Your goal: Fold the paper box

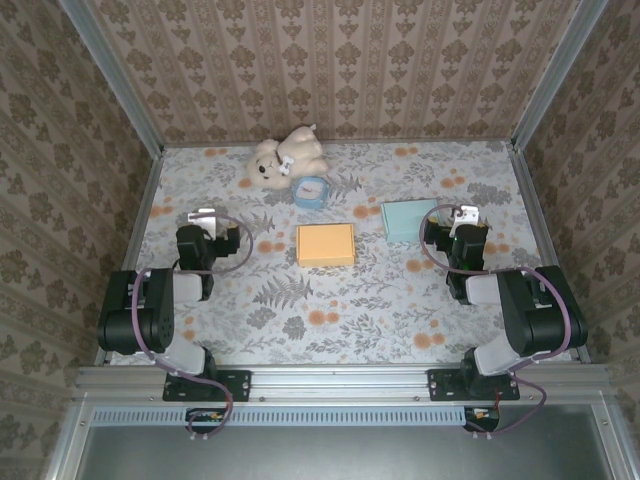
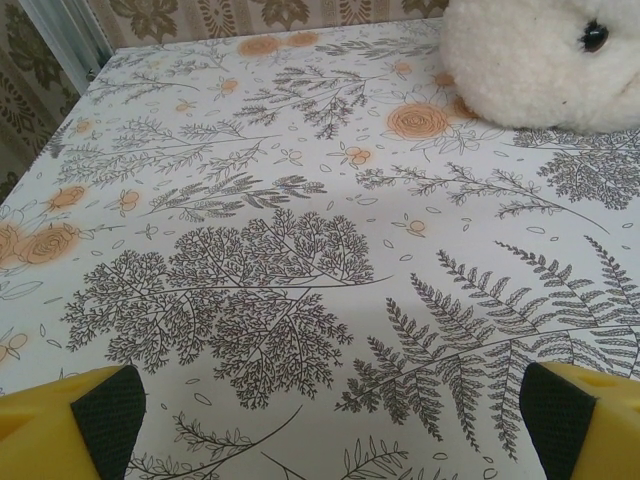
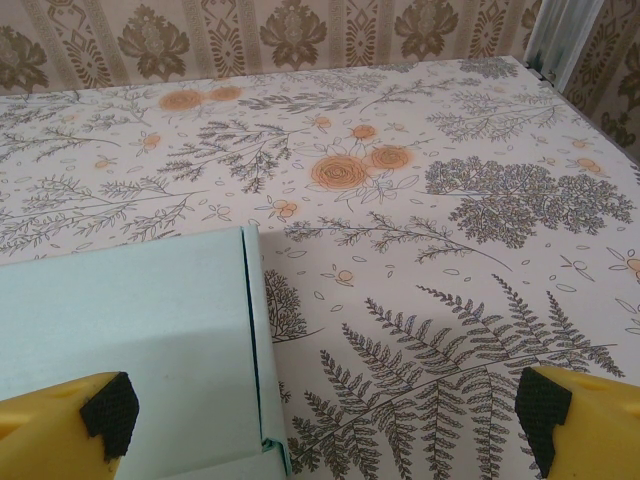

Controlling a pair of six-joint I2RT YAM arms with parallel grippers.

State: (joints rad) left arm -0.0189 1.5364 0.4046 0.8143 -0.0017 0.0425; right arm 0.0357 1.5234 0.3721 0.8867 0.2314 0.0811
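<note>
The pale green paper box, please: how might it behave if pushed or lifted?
The green box lies flat and thin, so probably light and floppy. On the tablecloth it likely slides, not tips. Its folded flap may swing open.

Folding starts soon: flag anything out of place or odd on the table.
A white plush toy lies on its side at the far edge, beside a small blue clock; neither suits box folding. Nothing looks spilled or damaged.

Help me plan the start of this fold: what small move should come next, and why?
Probably lower the right tool and shift it slightly left onto the pale green paper box. The tool is open and empty, and the box lies flat and untouched, with its right edge already between the open jaws.
</note>
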